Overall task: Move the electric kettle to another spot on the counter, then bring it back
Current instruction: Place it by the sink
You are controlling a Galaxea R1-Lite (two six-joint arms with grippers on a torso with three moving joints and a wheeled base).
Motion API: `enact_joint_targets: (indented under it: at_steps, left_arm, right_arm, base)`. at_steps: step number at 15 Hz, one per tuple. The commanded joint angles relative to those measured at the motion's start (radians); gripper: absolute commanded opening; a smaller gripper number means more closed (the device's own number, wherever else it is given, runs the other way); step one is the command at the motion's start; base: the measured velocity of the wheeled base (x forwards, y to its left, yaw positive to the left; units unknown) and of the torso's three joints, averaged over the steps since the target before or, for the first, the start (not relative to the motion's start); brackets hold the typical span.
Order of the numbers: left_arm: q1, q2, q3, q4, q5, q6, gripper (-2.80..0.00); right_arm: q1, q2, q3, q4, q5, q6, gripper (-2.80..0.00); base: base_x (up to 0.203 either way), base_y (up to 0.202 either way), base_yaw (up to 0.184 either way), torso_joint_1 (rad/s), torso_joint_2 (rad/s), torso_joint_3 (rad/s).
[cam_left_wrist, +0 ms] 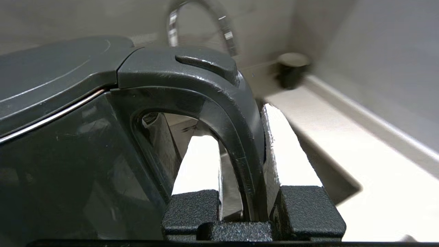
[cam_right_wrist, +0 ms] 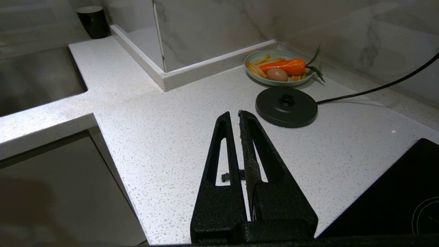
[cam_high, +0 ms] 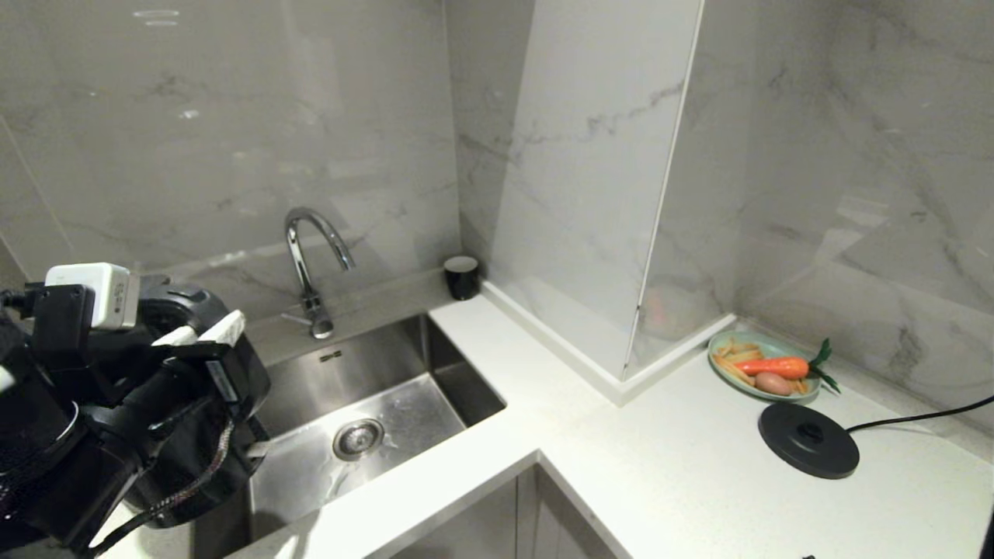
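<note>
the left gripper is clenched on the loop handle of the electric kettle, beside the sink. the right gripper is closed on nothing above the counter.

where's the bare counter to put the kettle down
The widest free patch of counter lies between the sink and the base disc. A narrower bare strip runs from it back to the small black cup. The far right is crowded: the plate, disc and cord. The left tool holds the electric kettle by its handle.
</note>
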Motion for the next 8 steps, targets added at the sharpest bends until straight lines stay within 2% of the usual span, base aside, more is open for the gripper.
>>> enact_joint_targets:
  at_steps: [1,3,8]
  left_arm:
    - [0.095,0.142,-0.028,-0.028,-0.002,-0.008,-2.80]
    - [0.170,0.240,-0.043,-0.116,-0.046,-0.015,-2.80]
    - [0.285,0.468,-0.077,-0.351,-0.108,-0.006,-2.80]
  right_arm:
    - [0.000,0.000,0.000,-0.002,0.001,0.000,-2.80]
    - [0.000,0.000,0.000,-0.001,-0.001,0.001,-2.80]
    - [0.000,0.000,0.000,-0.001,-0.001,0.001,-2.80]
  base:
    - [0.000,0.000,0.000,0.000,0.00,0.000]
    - [0.000,0.000,0.000,0.000,0.00,0.000]
    - [0.000,0.000,0.000,0.000,0.00,0.000]
